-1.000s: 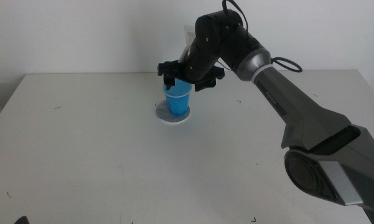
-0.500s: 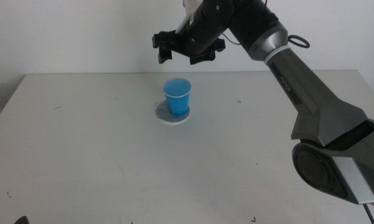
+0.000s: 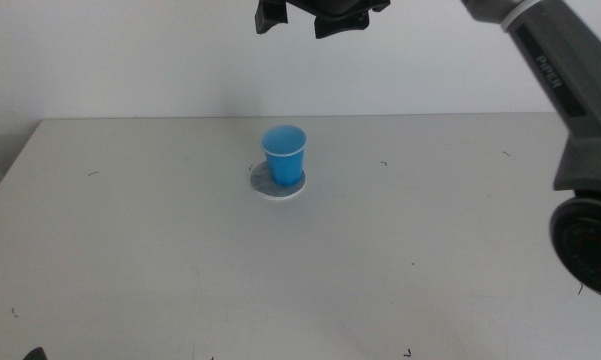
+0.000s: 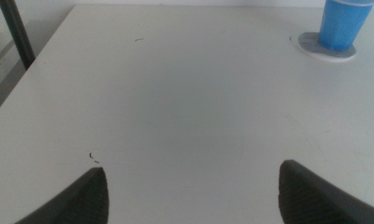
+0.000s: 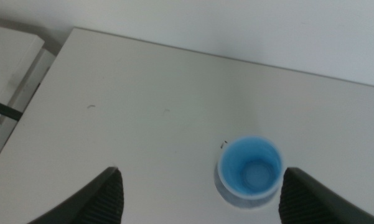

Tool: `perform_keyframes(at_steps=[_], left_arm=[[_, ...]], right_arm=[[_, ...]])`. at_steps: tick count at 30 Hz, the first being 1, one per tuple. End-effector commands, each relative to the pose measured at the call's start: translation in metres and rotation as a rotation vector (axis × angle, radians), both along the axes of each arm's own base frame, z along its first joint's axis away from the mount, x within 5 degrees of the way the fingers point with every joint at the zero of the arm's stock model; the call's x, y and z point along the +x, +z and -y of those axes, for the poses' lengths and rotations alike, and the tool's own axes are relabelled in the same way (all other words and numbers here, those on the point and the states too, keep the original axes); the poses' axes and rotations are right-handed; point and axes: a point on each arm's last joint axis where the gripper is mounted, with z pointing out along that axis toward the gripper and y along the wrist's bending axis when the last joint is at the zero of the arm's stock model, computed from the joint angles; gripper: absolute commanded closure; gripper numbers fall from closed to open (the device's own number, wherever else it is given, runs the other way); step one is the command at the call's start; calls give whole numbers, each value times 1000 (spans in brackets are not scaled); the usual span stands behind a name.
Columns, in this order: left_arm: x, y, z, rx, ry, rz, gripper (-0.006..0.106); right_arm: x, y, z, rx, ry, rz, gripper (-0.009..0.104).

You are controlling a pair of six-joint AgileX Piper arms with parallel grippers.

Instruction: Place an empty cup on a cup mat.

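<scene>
Nearest the camera, the left gripper [image 4: 190, 193] waits low over the near part of the table [image 3: 160, 250], its two dark jaws set wide apart with nothing between them. The table is a plain white surface carrying a few small dark scuff marks. Toward the table's centre, the cup [image 3: 284, 154] stands upright on the cup mat [image 3: 263, 181], its blue interior empty in the right wrist view; the mat's grey top and white edge show around the base, mostly at 9 o'clock of the cup. High above, at 12 o'clock of the cup, the right gripper [image 3: 315, 18] hangs well clear of it, jaws spread wide and empty. Raised lettering on the right arm [image 3: 570, 70] reads "PIPER". A bare white wall [image 3: 130, 60] closes the scene behind the table.
</scene>
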Motion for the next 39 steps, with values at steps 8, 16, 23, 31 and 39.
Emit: perform_keyframes(at_steps=[8,16,23,31,39], left_arm=[[1,8,0,-15,0,81,-5],[1,8,0,-15,0,81,-5],[1,8,0,-15,0,81,-5],[1,8,0,-15,0,81,-5],[1,8,0,-15,0,81,-5]], right_arm=[[-71,76,65,-126,-93,77,31],[-117,82,139,-116,-226,90,32],[-172,69,211,-69,-401,170,32],[-242,34,244,-99,-393,348,32],[-294,-21,249,-142,-373,527,26]])
